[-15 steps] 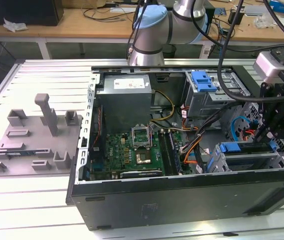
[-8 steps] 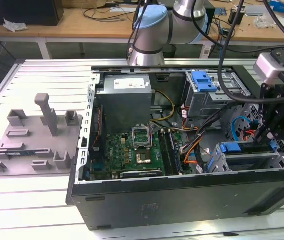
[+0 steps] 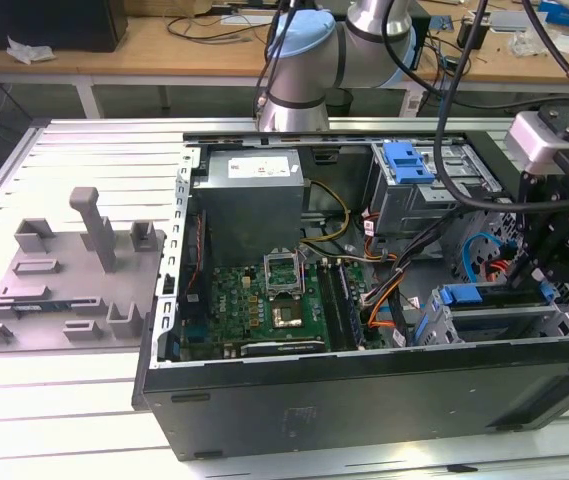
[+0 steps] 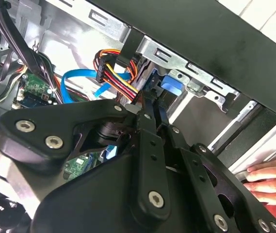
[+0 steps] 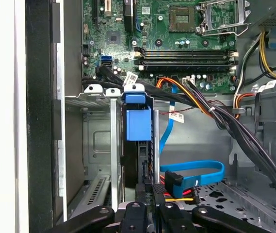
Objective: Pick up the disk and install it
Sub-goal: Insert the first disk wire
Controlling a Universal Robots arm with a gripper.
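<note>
In the first wrist view the disk (image 5: 138, 126) stands on its edge in the bay, blue tab toward the board. The claw (image 5: 152, 194) sits at its near end. You cannot tell from here whether it clenches the disk or only presses on it. A bundle of cables (image 5: 210, 111) and a blue cable (image 5: 196, 170) lie just beside the bay. If you push on, I think a plug or a loop can catch between disk and bay wall, and the disk can jam or go in tilted.

In the second wrist view a hand (image 4: 268, 177) rests near the case rim, close to the claw body. This is the bigger risk in my judgement: any sideways move can pinch it. Ask the person to take the hand away.

In the exterior view the case (image 3: 364, 400) lies open on a slatted metal table (image 3: 84, 400), not clamped as far as you can see, so a hard push may slide it. A grey fixture (image 3: 74, 280) lies beside it, on the exterior view's left. Behind stands a bench (image 3: 164, 45) with loose things on it.
</note>
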